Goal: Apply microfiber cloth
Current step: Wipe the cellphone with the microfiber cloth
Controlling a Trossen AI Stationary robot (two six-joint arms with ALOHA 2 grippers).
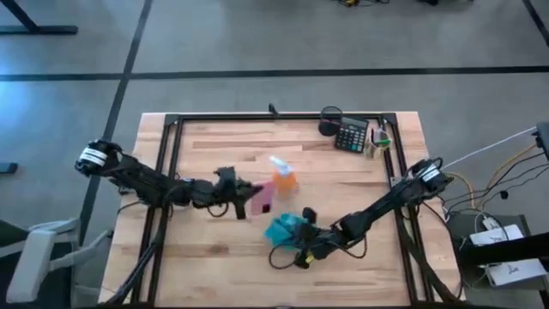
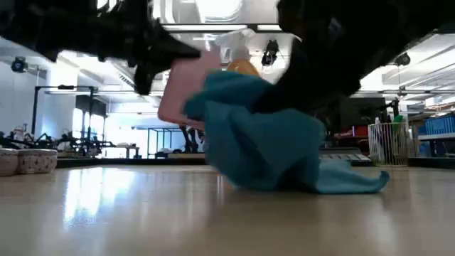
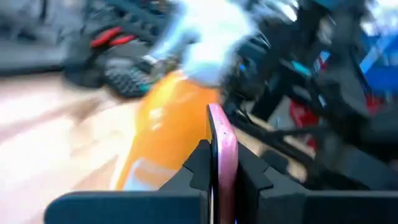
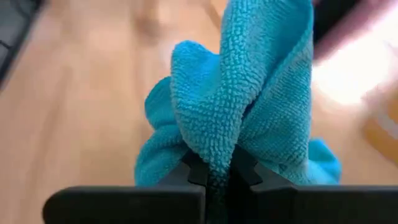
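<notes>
The turquoise microfiber cloth (image 1: 281, 228) is bunched in the table's near middle, its lower folds (image 2: 341, 183) resting on the wood. My right gripper (image 1: 305, 233) is shut on it from the right. My left gripper (image 1: 238, 202) is shut on a flat pink slab (image 1: 262, 199), held off the table just to the far left of the cloth. The slab shows edge-on in the left wrist view (image 3: 221, 149). An orange spray bottle (image 1: 284, 178) stands just beyond the slab. My left gripper pinches the pink slab's two flat faces (image 3: 222, 171) between its two fingers, at the slab's left end, coming about level from the table's left. The slab juts out past the fingers, clear of the table (image 2: 183, 96). My right gripper pinches a gathered fold of the cloth (image 4: 214, 152), several layers thick, between its two fingers. It comes from the table's right. The cloth rises in a bunch past the fingers while its lower part (image 2: 284, 178) lies on the table.
A black calculator (image 1: 350, 136), a dark round cup (image 1: 330, 120) and a mesh holder (image 1: 378, 142) stand at the far right. Black frame rails (image 1: 171, 172) run along the table's left, far and right sides. Bare wood lies at the near left.
</notes>
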